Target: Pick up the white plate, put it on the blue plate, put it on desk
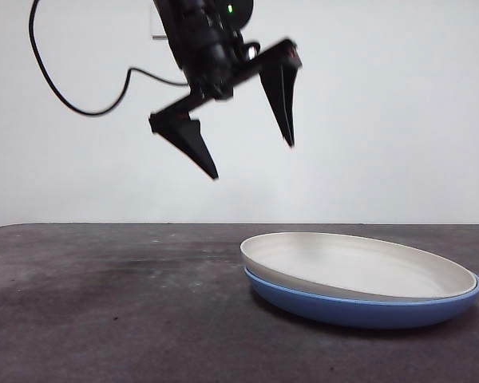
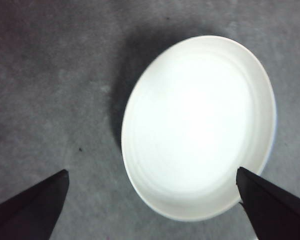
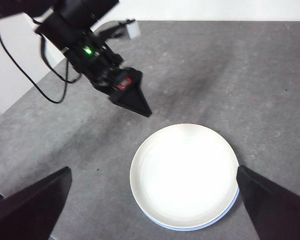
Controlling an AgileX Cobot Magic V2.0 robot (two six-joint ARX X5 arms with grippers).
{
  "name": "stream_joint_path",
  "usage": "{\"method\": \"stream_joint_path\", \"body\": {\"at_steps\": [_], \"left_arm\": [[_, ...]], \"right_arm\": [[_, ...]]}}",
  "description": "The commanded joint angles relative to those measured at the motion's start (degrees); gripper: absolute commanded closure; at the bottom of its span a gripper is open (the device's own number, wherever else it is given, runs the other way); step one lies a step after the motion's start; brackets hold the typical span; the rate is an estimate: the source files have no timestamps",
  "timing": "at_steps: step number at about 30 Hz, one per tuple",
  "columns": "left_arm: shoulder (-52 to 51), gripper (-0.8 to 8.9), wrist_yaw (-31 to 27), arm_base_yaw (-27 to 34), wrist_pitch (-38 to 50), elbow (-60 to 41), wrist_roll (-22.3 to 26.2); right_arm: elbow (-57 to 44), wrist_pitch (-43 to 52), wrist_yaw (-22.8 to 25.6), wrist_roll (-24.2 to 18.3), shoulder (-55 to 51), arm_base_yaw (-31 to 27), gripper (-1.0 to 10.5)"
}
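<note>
1. The left tool hangs well above the surface, jaws spread wide and empty; I see it up and to one side of the plates.
2. The right tool is also wide open and empty, high over the stack.
3. The white plate sits nested in the blue plate, slightly off-centre.
4. I judge stacking done; setting the stack on the surface appears complete too.
</note>
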Motion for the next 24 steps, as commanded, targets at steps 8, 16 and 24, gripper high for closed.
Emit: {"method": "stream_joint_path", "body": {"at_steps": [8, 16, 24], "left_arm": [[-14.6, 1.78, -1.4, -0.4, -6.3, 2.0, 6.2], [-31.2, 1.79, -3.5, -0.4, -2.7, -9.5, 7.7], [-52.2, 1.79, -8.7, -0.3, 5.0, -28.9, 7.6]], "right_arm": [[1.0, 1.0, 1.6, -0.7, 0.2, 0.3, 3.4], [1.0, 1.3, 3.1, -0.3, 0.2, 0.2, 3.4], [1.0, 1.3, 5.2, 0.2, 1.1, 0.2, 3.4]]}}
